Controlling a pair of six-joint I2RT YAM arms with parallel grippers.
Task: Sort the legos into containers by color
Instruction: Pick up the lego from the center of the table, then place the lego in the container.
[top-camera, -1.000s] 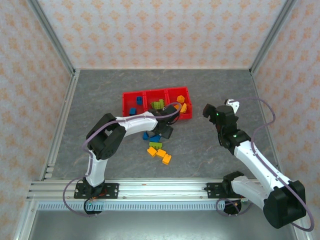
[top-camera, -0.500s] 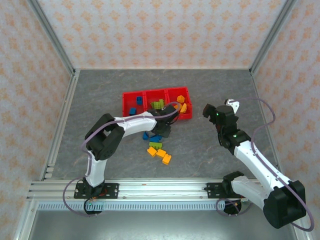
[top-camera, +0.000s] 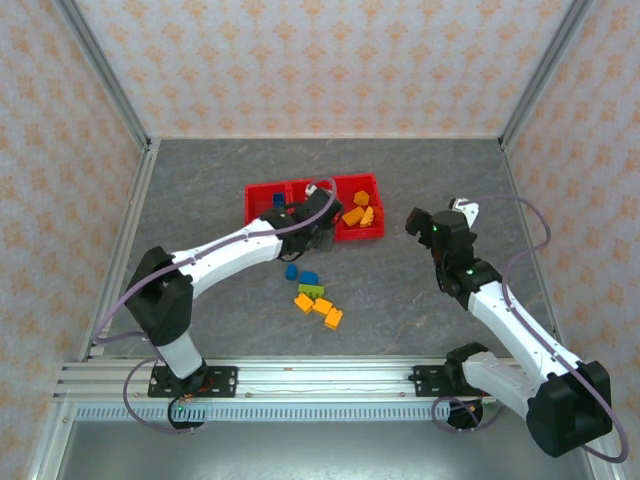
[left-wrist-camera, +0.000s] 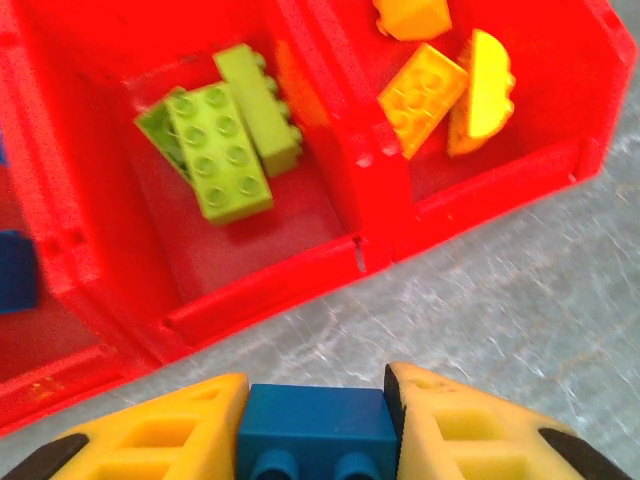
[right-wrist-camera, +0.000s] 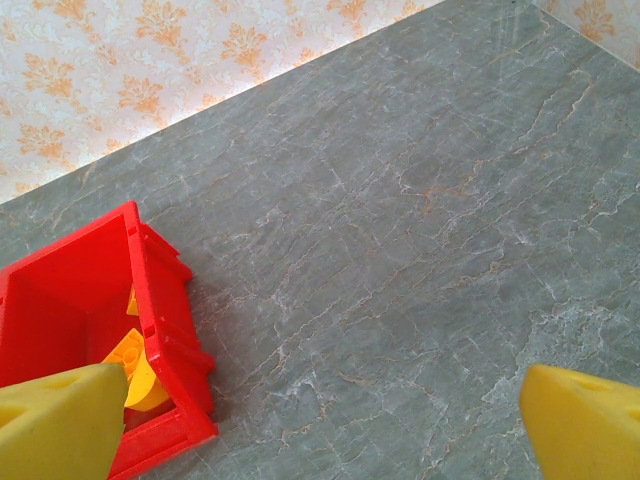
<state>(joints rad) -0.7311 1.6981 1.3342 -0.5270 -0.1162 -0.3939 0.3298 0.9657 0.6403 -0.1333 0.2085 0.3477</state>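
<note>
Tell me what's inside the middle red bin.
The middle bin holds a wide lime brick with a narrow lime brick against it. The wide one covers most of a darker green brick, so its shape can't be told.

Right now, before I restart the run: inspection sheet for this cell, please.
Surface: grey marbled tabletop, no damage seen.
Job's things: red plastic three-bin tray; lime-green studded bricks in the middle bin; orange-yellow bricks in the right bin; a blue brick at the left bin; loose blue, green and orange bricks clustered on the table on the near side of the tray.
Clutter: nothing seen.
Grippers: left gripper shut on a small blue brick, close to the tray's near wall; right gripper open, empty, right of the tray.
Cables: purple cables along the left arm and right arm; no snag seen.
Surroundings: patterned wall panels, aluminium frame posts.
</note>
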